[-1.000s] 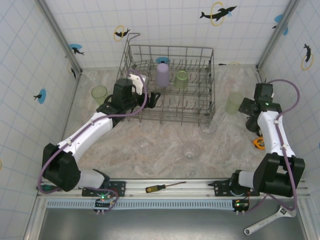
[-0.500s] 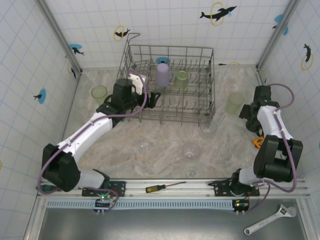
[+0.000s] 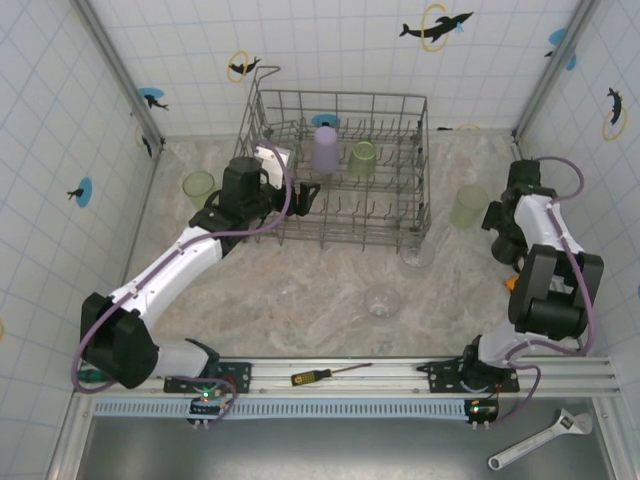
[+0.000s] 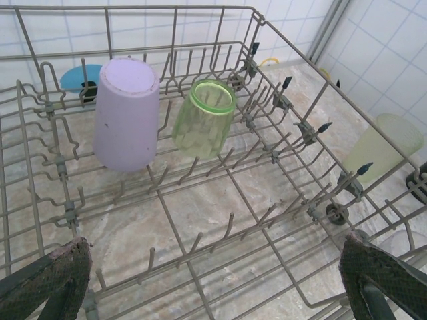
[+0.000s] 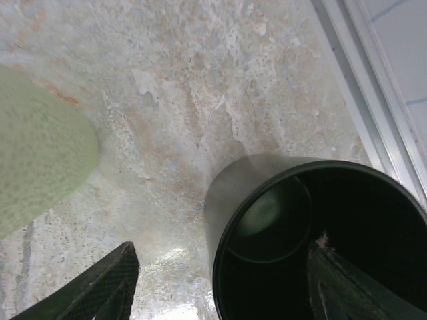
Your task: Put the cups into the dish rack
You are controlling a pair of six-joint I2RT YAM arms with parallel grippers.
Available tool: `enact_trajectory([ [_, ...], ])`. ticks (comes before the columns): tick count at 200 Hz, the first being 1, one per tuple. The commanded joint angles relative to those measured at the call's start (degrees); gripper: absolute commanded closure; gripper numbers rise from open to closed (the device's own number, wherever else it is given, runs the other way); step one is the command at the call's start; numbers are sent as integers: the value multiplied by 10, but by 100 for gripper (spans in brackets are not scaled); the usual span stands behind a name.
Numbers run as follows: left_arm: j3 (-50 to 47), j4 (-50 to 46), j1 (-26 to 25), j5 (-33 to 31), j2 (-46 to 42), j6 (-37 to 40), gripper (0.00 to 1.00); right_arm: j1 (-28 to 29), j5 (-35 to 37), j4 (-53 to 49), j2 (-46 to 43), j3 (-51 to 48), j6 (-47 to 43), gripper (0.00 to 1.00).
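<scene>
The dish rack point(image 3: 345, 97) stands at the back middle. In it, upside down, are a lavender cup point(image 3: 325, 148) point(image 4: 127, 113) and a green tumbler point(image 3: 362, 158) point(image 4: 203, 117). My left gripper point(image 3: 303, 193) point(image 4: 215, 250) hangs open over the rack's front left tines, holding nothing. Other green tumblers stand on the table at the left point(image 3: 199, 186) and at the right point(image 3: 467, 206) point(image 5: 40, 147). Two clear glasses point(image 3: 417, 252) point(image 3: 381, 298) sit in front of the rack. My right gripper point(image 5: 220, 257) straddles the black mug's point(image 5: 267, 220) near wall: one finger is inside, the other outside and apart from it.
A screwdriver point(image 3: 325, 374) lies on the front rail and a wrench point(image 3: 540, 438) below it at the right. A small orange object point(image 3: 515, 285) sits by the right arm. Tiled walls close in the left, back and right.
The right arm has drawn in and its jaws have narrowed around the black mug's wall. The left arm has barely shifted and its gripper stays wide.
</scene>
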Motion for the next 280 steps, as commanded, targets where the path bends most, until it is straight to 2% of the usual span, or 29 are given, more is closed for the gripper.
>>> enact_trajectory([
  [1, 3, 8, -4, 10, -11, -5, 2, -2, -4, -20, 23, 27, -10, 37],
  [47, 4, 8, -6, 12, -11, -6, 2, -3, -3, -43, 57, 59, -17, 61],
  [66, 3, 8, -6, 13, -11, -5, 2, -5, 1, -42, 60, 58, -18, 76],
  [99, 4, 9, -6, 14, -13, -6, 2, -6, -1, -39, 65, 54, -16, 86],
  [122, 4, 8, -6, 13, -14, -6, 2, -7, 2, -41, 72, 55, -14, 100],
  [170, 3, 9, -6, 18, -14, -8, 2, -8, 31, -70, 71, 74, -9, 100],
  [205, 3, 10, -7, 17, -16, -7, 3, -10, 44, -88, 38, 104, -6, 100],
  [251, 3, 9, -7, 9, -20, -6, 2, -8, 34, -119, 6, 186, 4, 100],
  [280, 2, 13, -7, 24, -18, -12, 2, -7, 7, -125, -17, 232, 10, 100],
])
